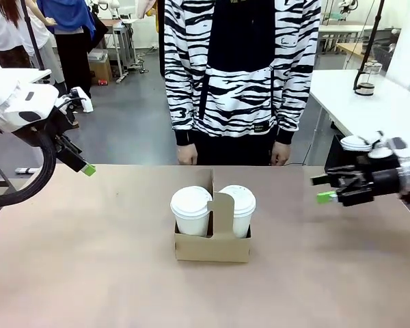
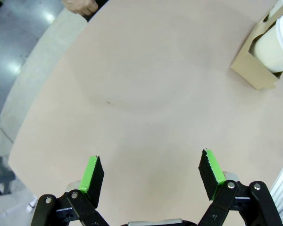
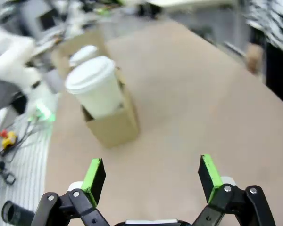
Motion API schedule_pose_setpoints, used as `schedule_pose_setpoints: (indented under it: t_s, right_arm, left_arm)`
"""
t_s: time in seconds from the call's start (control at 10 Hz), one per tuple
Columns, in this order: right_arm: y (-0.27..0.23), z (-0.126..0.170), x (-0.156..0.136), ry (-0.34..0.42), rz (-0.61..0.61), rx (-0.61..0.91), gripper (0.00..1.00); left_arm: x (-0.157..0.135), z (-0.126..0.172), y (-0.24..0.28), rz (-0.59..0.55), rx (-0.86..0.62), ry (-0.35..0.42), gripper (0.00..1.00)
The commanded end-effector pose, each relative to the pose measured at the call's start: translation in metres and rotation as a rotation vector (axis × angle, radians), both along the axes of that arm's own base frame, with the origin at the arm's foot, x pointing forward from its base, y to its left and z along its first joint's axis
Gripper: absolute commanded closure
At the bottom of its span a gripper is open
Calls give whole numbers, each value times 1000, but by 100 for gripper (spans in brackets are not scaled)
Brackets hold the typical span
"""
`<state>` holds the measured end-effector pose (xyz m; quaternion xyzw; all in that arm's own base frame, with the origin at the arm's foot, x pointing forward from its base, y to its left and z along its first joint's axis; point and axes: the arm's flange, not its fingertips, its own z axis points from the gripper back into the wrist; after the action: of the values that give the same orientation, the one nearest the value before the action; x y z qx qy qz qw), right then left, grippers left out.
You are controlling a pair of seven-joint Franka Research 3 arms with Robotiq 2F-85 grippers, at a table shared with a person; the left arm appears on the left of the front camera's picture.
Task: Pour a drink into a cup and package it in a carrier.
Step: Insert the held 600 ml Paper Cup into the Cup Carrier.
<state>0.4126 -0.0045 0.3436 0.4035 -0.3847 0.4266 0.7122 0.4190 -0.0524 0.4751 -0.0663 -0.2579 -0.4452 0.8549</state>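
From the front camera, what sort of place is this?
Likely a robotics lab: a plain tan table between two arms, white workbenches behind, and a brown cardboard carrier with two lidded white paper cups.

1. We find the carrier (image 1: 212, 244) on the table (image 1: 89, 273), midway between its left and right edges.
2. We count two lidded cups in the carrier, one (image 1: 190, 210) left of the upright handle (image 1: 222, 213), one (image 1: 239, 208) right.
3. We see a person (image 1: 240, 75) behind the table's far edge, both hands at that edge.
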Motion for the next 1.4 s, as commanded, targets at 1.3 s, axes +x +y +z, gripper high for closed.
schedule_pose_setpoints:
  t_s: [1.3]
  right_arm:
    - [-34,43,-13,32,-341,-178,0]
  left_arm:
    - [0,2,1,12,10,5,0]
